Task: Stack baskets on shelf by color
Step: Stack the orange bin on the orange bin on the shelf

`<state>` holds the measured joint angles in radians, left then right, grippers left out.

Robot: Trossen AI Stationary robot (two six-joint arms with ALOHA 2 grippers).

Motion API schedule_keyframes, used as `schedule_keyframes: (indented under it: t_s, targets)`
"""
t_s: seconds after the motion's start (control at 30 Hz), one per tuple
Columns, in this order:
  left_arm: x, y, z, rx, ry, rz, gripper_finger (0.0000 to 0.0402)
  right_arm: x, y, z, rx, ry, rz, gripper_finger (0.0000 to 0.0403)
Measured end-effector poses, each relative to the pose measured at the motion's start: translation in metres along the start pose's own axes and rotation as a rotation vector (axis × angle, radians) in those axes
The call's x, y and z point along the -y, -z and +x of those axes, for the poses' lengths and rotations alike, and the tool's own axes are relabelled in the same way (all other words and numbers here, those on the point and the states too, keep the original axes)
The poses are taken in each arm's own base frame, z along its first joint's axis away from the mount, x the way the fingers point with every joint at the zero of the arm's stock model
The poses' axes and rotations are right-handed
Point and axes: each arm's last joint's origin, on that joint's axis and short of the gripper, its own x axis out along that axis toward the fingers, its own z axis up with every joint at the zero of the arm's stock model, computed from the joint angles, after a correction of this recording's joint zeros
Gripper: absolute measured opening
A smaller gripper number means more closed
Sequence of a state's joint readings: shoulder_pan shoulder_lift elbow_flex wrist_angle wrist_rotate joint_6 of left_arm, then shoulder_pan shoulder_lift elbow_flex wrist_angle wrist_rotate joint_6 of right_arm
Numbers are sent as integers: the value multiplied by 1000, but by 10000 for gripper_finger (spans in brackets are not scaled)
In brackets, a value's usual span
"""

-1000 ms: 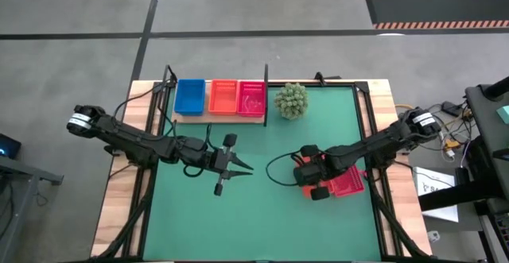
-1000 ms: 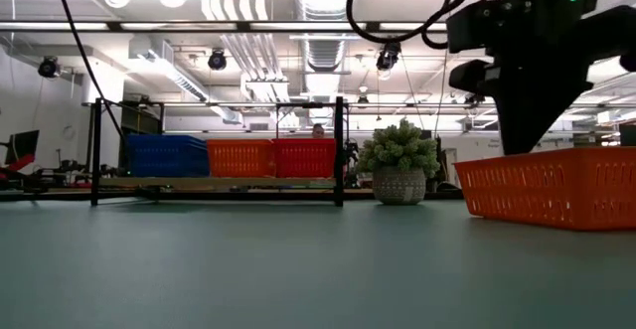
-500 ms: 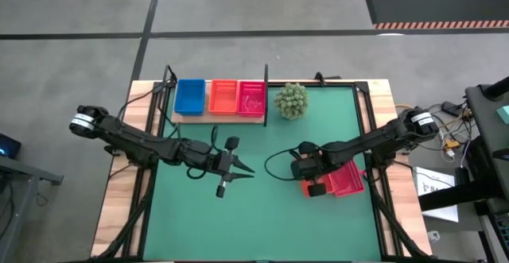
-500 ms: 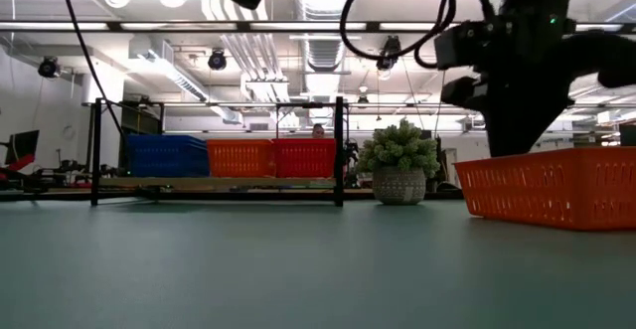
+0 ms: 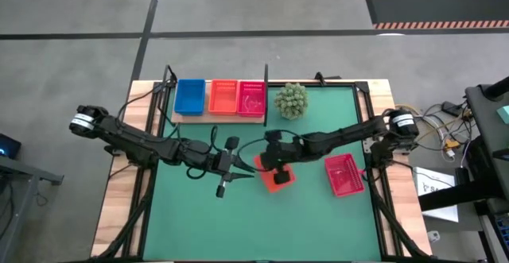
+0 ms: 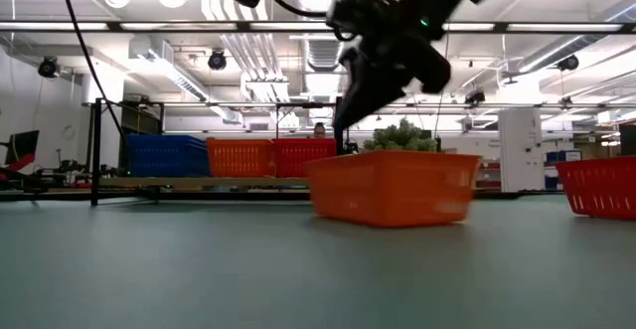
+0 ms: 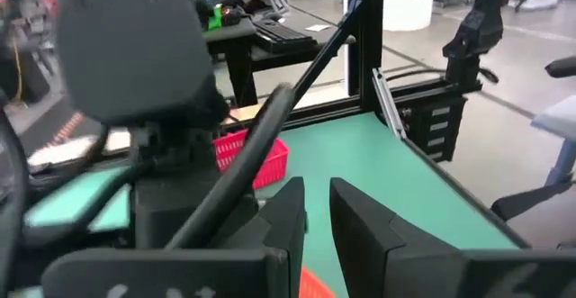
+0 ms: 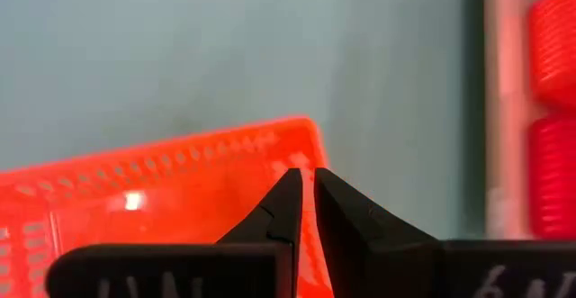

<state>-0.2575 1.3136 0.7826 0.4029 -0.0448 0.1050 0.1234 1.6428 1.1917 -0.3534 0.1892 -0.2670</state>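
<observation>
Surface: green mat (image 5: pixel 238 215), which I see from above.
Right gripper (image 5: pixel 273 170): nearly closed, I read it pinching the orange basket (image 5: pixel 277 175) wall mid-mat.
Left gripper (image 5: pixel 245 170): closed on nothing, just beside that basket.
Shelf (image 5: pixel 219 116): far edge, blue, orange, red baskets aboard.
Red basket (image 5: pixel 343 175): well right.

The right arm reaches far across the green mat (image 5: pixel 238 215) from its right edge toward the mat's middle, its wrist bent down. The right gripper (image 5: pixel 275 170) sits low over the orange basket (image 5: pixel 277 175), fingers nearly together on the basket's wall – gripping it. The left arm stretches in from the mat's left edge; the left gripper (image 5: pixel 248 170) hovers just left of that basket, tips pointing at it, fingers narrowly parted and holding nothing
</observation>
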Motion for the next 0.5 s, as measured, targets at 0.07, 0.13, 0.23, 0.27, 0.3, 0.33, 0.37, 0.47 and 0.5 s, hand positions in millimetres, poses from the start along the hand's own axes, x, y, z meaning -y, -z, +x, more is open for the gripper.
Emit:
schedule_keyframes:
  t_s: [0.07, 0.13, 0.23, 0.27, 0.3, 0.33, 0.37, 0.47, 0.5]
  targets:
    - [2, 1, 0, -7, -2, -45, 40, 3, -9, -6, -27, -12, -56, 27]
    - [5, 4, 0, -50, -27, -102, 40, 3, -16, -14, -25, -20, -95, 27]
    - [10, 13, 1, -120, -124, -179, 40, 0, -17, -30, -1, -24, -116, 26]
    - [13, 16, 2, -141, -156, -193, 40, -2, -14, -35, 6, -26, -118, 26]
    - [15, 18, 4, -141, -185, -210, 40, -5, -10, -40, 9, -28, -117, 26]
    - [18, 19, 5, -142, -199, -227, 40, -7, -7, -44, 13, -31, -109, 26]
    - [20, 22, 7, -146, -211, -247, 40, -10, -3, -49, 21, -35, -105, 26]
    - [24, 32, 16, -159, -229, -342, 40, -20, 11, -59, 50, -44, -101, 26]
    - [24, 36, 20, -165, -238, -377, 40, -22, 15, -62, 76, -42, -105, 26]
